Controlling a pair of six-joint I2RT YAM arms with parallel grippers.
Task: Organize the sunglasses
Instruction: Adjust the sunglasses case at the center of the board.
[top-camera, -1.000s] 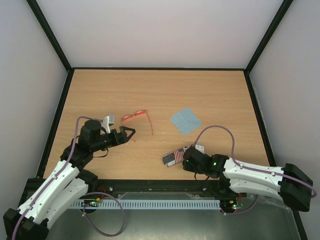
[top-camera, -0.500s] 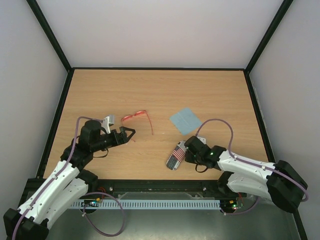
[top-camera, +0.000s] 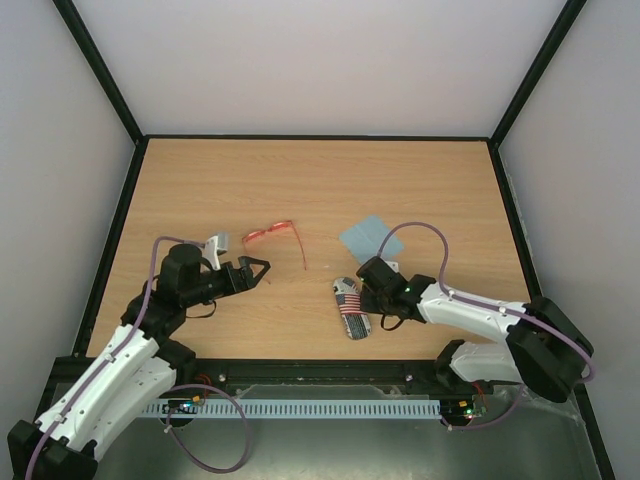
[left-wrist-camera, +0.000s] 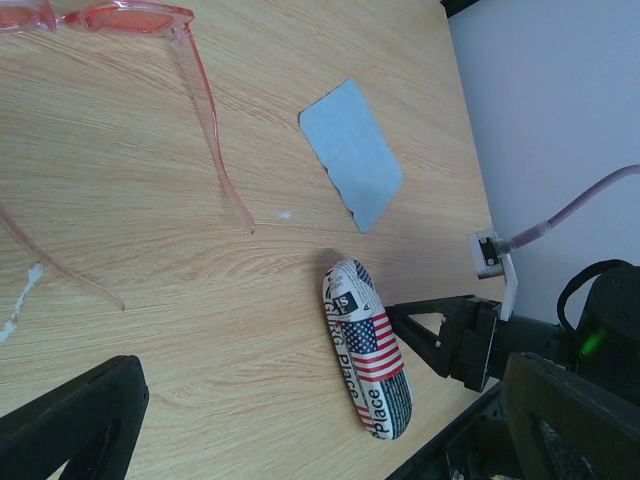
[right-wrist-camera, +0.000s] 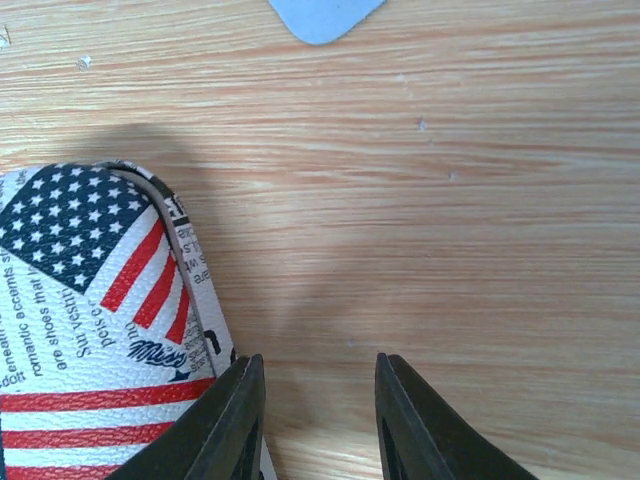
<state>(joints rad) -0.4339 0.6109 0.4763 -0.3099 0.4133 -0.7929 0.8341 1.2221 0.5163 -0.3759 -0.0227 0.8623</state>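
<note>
The sunglasses (top-camera: 270, 234), red-orange with thin temple arms, lie unfolded on the wooden table left of centre; they also show at the top left of the left wrist view (left-wrist-camera: 130, 18). My left gripper (top-camera: 262, 268) is wide open and empty just in front of them. The flag-printed case (top-camera: 350, 298) lies shut near the table's front, and shows in the left wrist view (left-wrist-camera: 368, 350) and the right wrist view (right-wrist-camera: 90, 330). My right gripper (top-camera: 362, 290) is slightly open and empty at the case's right side (right-wrist-camera: 315, 420); its left finger (right-wrist-camera: 235, 420) is against the case's edge.
A light blue square cloth (top-camera: 370, 241) lies behind the right gripper, to the right of the sunglasses; it also shows in the left wrist view (left-wrist-camera: 352, 155). Black frame posts and pale walls close the table (top-camera: 420, 190) in at the back, left and right.
My right arm has swung left and away from the front edge. The case has turned from lying crosswise to pointing front-to-back. The left arm has hardly moved.
</note>
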